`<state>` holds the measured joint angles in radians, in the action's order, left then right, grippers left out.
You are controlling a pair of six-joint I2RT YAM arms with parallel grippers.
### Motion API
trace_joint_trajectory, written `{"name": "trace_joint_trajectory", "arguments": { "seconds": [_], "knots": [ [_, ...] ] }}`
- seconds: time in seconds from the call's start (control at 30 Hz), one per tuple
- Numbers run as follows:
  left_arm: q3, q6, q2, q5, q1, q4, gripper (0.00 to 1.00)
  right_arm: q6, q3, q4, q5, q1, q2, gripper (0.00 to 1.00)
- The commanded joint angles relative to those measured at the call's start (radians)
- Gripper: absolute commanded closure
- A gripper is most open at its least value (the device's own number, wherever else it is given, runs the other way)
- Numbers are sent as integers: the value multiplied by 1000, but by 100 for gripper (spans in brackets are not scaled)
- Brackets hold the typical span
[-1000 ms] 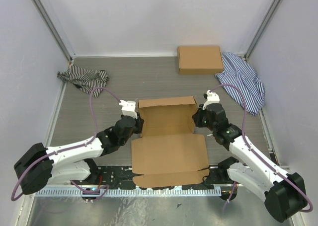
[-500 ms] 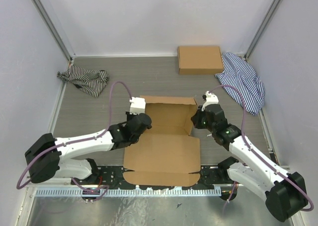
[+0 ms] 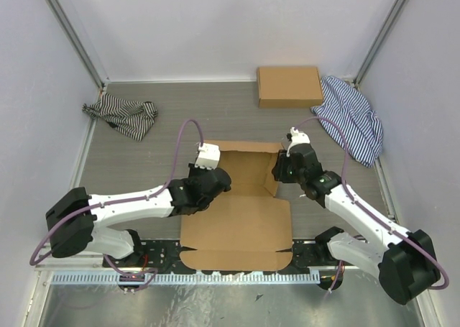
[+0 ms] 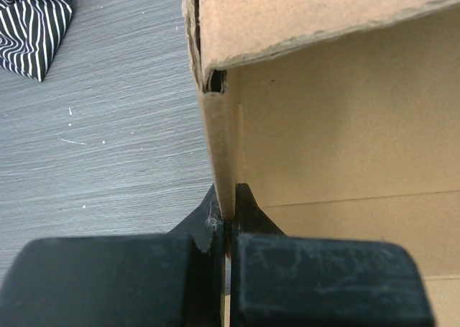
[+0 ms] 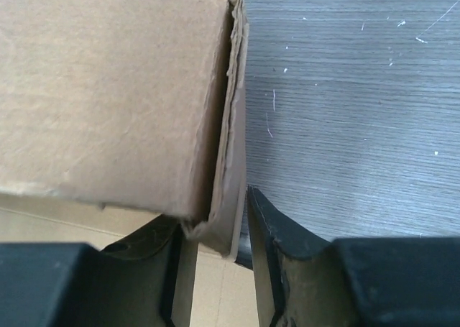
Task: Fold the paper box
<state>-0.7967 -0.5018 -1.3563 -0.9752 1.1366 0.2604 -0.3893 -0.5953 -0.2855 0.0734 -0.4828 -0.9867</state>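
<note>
Brown paper box (image 3: pixel 236 223) wall pinched by left hand (image 4: pixel 226 223), right hand (image 5: pixel 215 230) seemingly loose

1 paper box (image 3: pixel 237 226), 1 other box (image 3: pixel 290 86), 2 striped cloths (image 3: pixel 123 116), 2 arms (image 3: pixel 129 206)

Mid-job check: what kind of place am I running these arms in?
Probably a lab test cell, not a packing line: plain white walls on metal frame posts enclose a wood-grain table, and loose props, striped cloths and a second closed box, lie beyond the paper box.
</note>
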Motion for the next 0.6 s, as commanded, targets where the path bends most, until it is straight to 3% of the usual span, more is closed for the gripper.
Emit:
{"name": "trace_joint_trajectory", "arguments": {
  "seconds": [0.0,0.17,0.43,0.57],
  "knots": [
    [-4,2,40,-31,28,54,100,20,-32,55,9,-2,-34,62],
    [-7,-3,73,-38,68,69,100,8,11,153,18,-2,-59,64],
    [-84,-42,39,-104,145,169,100,-50,2,169,183,-24,-89,97],
    [-125,-80,8,-127,166,239,100,-75,-23,106,328,-58,-91,99]
  ]
}}
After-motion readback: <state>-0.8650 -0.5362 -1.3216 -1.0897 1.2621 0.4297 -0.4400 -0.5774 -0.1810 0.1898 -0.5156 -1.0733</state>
